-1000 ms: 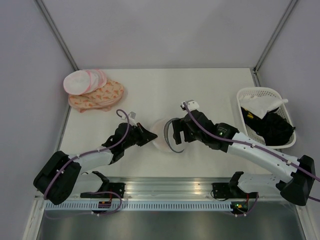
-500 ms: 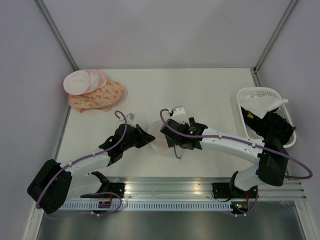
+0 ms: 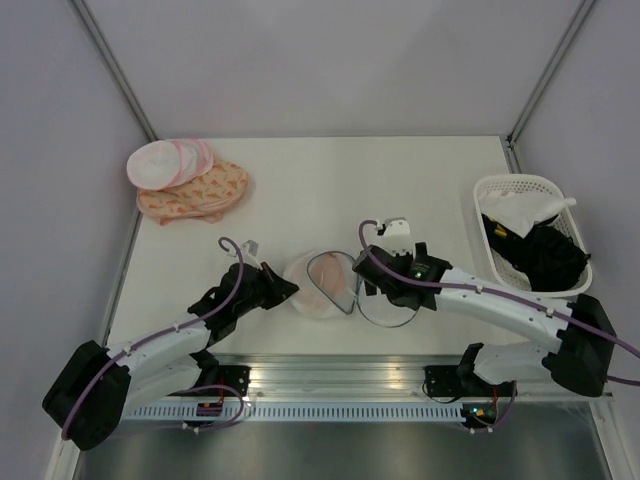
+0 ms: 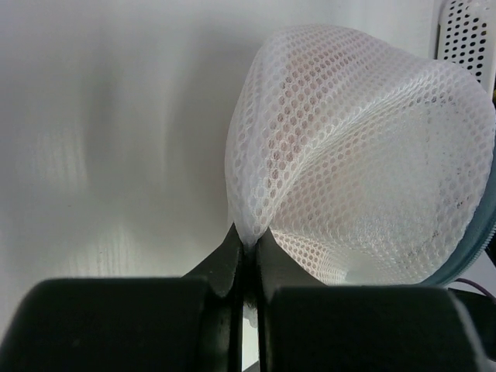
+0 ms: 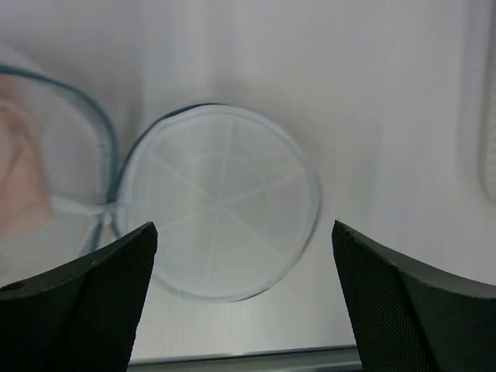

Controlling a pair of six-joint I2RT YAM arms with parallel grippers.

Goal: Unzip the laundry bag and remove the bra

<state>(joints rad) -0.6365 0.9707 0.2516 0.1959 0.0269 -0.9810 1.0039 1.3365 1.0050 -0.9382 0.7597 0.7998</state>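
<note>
The laundry bag (image 3: pixel 305 300) lies open near the table's front middle. Its left mesh half holds the pale pink bra (image 3: pixel 322 285). Its other half (image 3: pixel 395 318) lies flat to the right, joined at the grey-blue zipper rim. My left gripper (image 3: pixel 287 291) is shut on a pinch of the bag's mesh (image 4: pixel 364 170) at its left edge (image 4: pixel 248 240); pink shows through the mesh. My right gripper (image 3: pixel 375 285) is open and empty, hovering over the flat half (image 5: pixel 221 205), with its fingers (image 5: pixel 85 302) either side. The bra shows at the left edge (image 5: pixel 19 167) of the right wrist view.
A white basket (image 3: pixel 500 190) at the right holds black garments (image 3: pixel 545 260) and a white cloth (image 3: pixel 520 210). Stacked white rounds with pink edges (image 3: pixel 160 165) and an orange-patterned peach cloth (image 3: pixel 195 195) lie at the back left. The metal rail runs along the near edge.
The bag's right half has swung open and now lies flat. My right gripper moved right and stands open over it. My left gripper pulled the bag a little left and nearer.
</note>
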